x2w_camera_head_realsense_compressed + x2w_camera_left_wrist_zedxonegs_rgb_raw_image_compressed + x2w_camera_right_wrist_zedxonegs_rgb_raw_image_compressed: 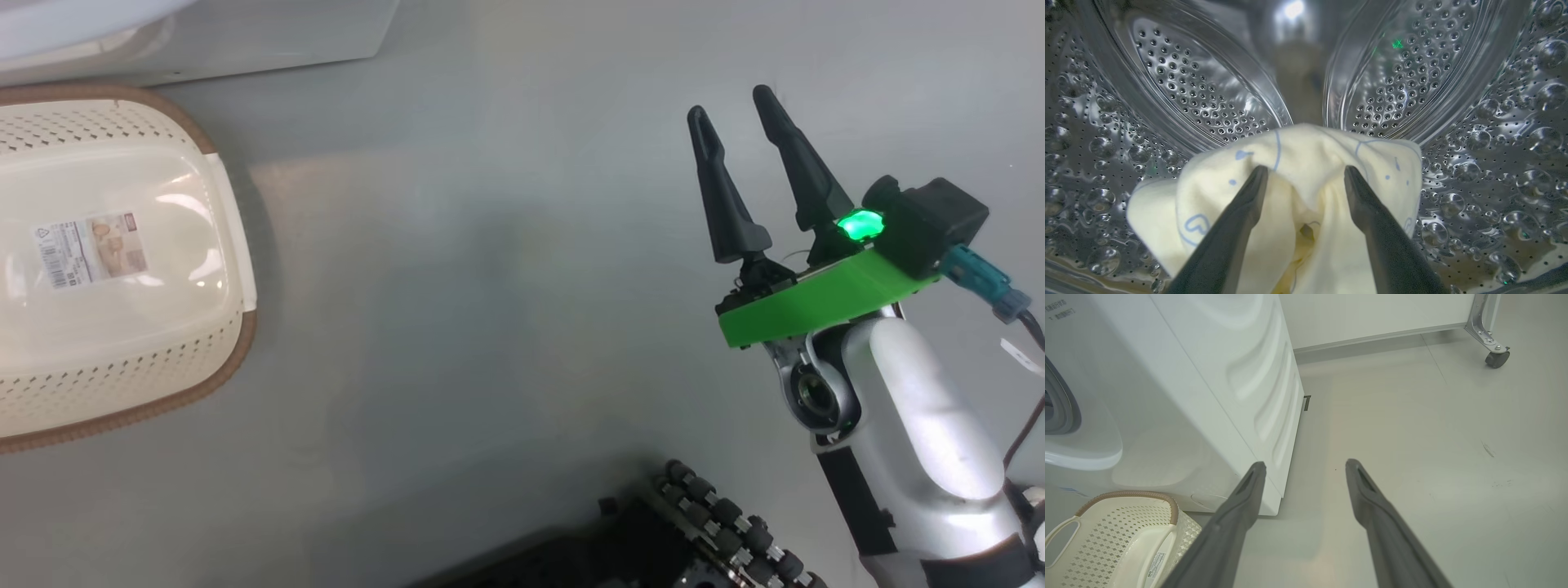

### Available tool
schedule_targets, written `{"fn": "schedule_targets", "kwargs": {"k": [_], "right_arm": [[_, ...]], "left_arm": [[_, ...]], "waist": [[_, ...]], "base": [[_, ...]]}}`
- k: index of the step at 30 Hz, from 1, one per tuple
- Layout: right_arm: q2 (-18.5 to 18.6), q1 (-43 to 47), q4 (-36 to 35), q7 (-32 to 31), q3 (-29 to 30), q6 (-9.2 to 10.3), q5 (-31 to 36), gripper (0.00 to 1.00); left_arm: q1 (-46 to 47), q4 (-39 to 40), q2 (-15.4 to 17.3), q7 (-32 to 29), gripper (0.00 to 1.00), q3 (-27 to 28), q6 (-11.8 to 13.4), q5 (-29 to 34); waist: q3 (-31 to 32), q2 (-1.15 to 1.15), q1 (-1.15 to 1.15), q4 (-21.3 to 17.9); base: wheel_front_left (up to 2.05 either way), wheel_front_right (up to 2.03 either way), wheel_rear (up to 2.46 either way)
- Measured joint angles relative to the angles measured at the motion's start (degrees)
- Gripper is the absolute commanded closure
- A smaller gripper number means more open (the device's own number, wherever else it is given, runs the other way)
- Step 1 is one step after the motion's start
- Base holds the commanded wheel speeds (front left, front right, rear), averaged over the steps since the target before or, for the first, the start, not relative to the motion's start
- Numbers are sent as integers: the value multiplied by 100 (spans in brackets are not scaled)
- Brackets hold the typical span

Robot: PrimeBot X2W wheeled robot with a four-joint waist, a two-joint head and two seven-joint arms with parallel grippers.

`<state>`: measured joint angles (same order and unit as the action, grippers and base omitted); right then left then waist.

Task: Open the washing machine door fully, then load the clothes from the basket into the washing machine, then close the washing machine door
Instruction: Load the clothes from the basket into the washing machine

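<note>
In the left wrist view my left gripper (1306, 173) is inside the washing machine's perforated steel drum (1200, 94). Its fingers stand apart, open, with a pale yellow garment of the clothes (1306, 147) bunched between and below them. My right gripper (731, 104) hangs open over bare floor, nothing between its fingers (1305, 464). The basket (122, 367) stands at the left by the washing machine (245, 41), showing the sticker on its bare base. The right wrist view has the white washing machine (1188, 396), its grey gasket (1061, 404) and the basket (1126, 539) below. The door is out of view.
Grey floor (490, 286) stretches between the basket and my right arm. The robot's dark wheeled base (718, 523) sits at the bottom. A white wall panel and a frame leg on a caster (1496, 359) stand behind the machine at the right.
</note>
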<state>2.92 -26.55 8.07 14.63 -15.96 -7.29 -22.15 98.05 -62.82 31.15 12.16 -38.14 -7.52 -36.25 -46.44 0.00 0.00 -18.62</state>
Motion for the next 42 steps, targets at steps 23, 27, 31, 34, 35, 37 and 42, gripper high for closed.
{"fn": "schedule_targets", "kwargs": {"k": [23, 27, 31, 34, 35, 37, 42], "right_arm": [[-1, 185, 159, -1, 532, 0, 468, 0], [1, 196, 174, 0, 639, 0, 508, 0], [1, 345, 240, 0, 746, 0, 614, 0], [0, 492, 277, 0, 832, 0, 578, 0], [0, 528, 285, 0, 844, 0, 552, 0], [0, 573, 319, 0, 855, 0, 559, 0], [0, 719, 352, -1, 921, 0, 612, 0]], "left_arm": [[-2257, 775, -279, 247, 0, -333, 0, -636], [-2603, 1045, -280, 246, 0, -194, 0, -636], [-3128, 1349, -380, 246, 0, 101, 0, -737], [-3654, 1580, -524, 246, 0, 263, 0, -736], [-3827, 1667, -566, 246, 0, 303, 0, -735], [-4152, 1828, -630, 246, 0, 391, 0, -711], [-4918, 2371, -667, 246, 0, 769, 53, -599]], "waist": [[1081, 0, 0, 642], [1273, 0, 0, 726], [1549, 0, 0, 849], [1796, 0, 0, 941], [1881, 0, 0, 971], [2057, 0, 0, 1031], [2493, 0, 0, 1188]], "base": [[0, 0, 0], [0, 0, 0], [0, 0, 0], [0, 0, 0], [0, 0, 0], [0, 0, 0], [0, 0, 0]]}}
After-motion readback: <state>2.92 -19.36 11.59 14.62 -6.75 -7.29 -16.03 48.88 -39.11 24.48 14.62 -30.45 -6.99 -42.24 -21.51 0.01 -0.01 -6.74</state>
